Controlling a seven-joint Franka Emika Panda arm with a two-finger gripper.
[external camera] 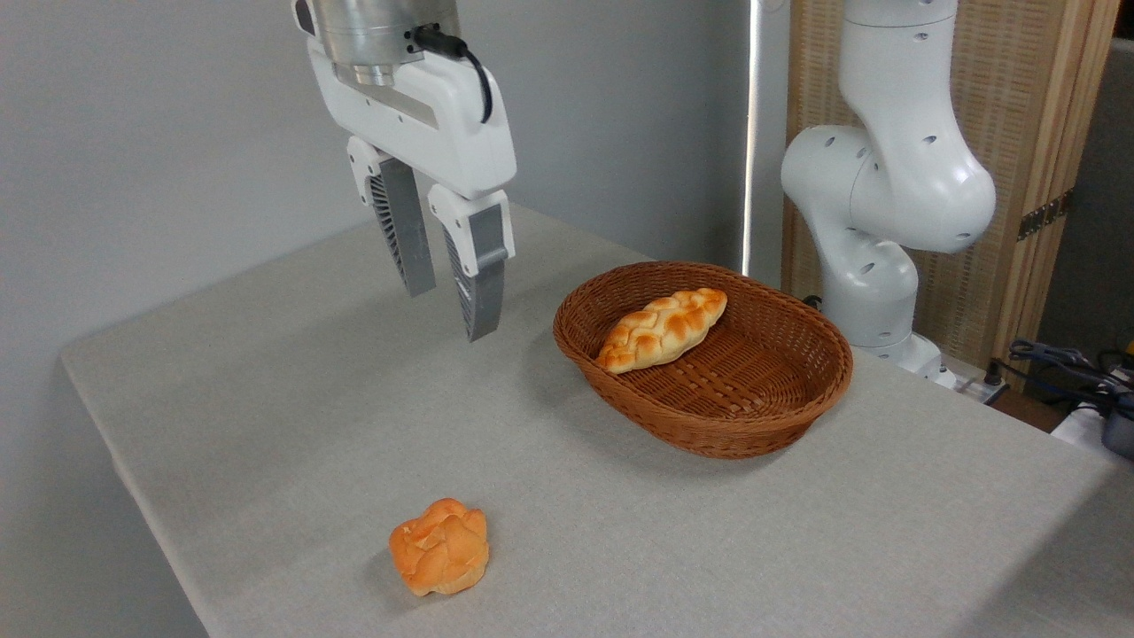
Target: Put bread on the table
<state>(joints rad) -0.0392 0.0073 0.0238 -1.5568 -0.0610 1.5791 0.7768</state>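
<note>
The bread, a small round knotted bun with a glossy orange crust, lies on the light-grey table near its front edge. My gripper hangs well above the table, up and behind the bun and to the left of the basket. Its two grey fingers stand apart with nothing between them, so it is open. Nothing touches the bun.
A brown oval wicker basket sits at the middle right of the table with a longer, paler braided loaf leaning against its near-left wall. The arm's white base stands behind the basket. Cables lie at the far right.
</note>
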